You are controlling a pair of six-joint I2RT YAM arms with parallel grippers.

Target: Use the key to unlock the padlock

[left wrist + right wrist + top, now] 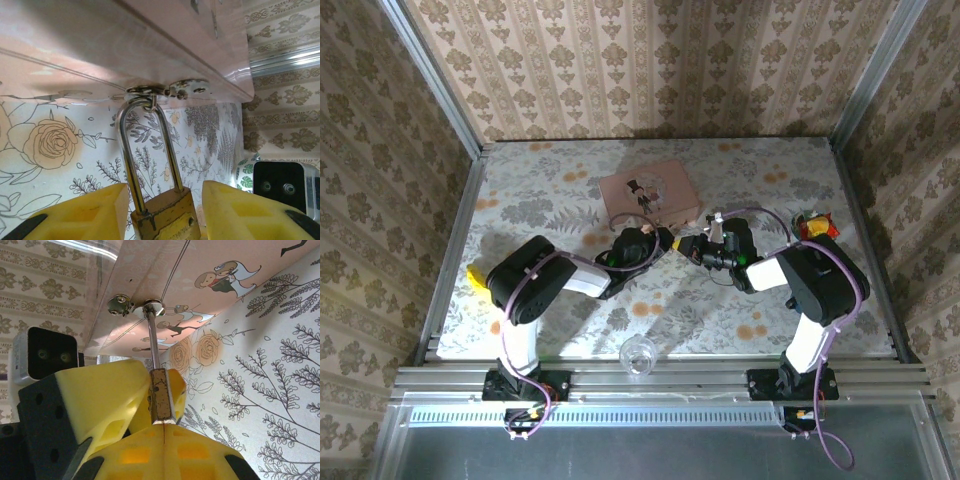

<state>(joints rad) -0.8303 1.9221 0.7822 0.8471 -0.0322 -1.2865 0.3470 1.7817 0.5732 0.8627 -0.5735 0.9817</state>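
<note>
The brass padlock [167, 215] hangs by its silvery shackle [131, 150] from the hasp [165, 90] on the pink box [125, 45]. My left gripper [165, 194] is open, with a yellow finger on each side of the lock body and a narrow gap at each. In the right wrist view the padlock [161, 395] stands end-on just above my right gripper [164, 426]. That gripper is shut, its tips against the lock's underside. Of the key, a thin dark edge shows in the seam between the tips. From above, both grippers [665, 241] [686, 244] meet in front of the pink box [648, 190].
A clear glass cup [638, 355] stands at the table's near edge between the arm bases. An orange-red packet [815, 228] lies at the right edge and a yellow object [476, 275] at the left. Patterned walls and metal rails close in the table.
</note>
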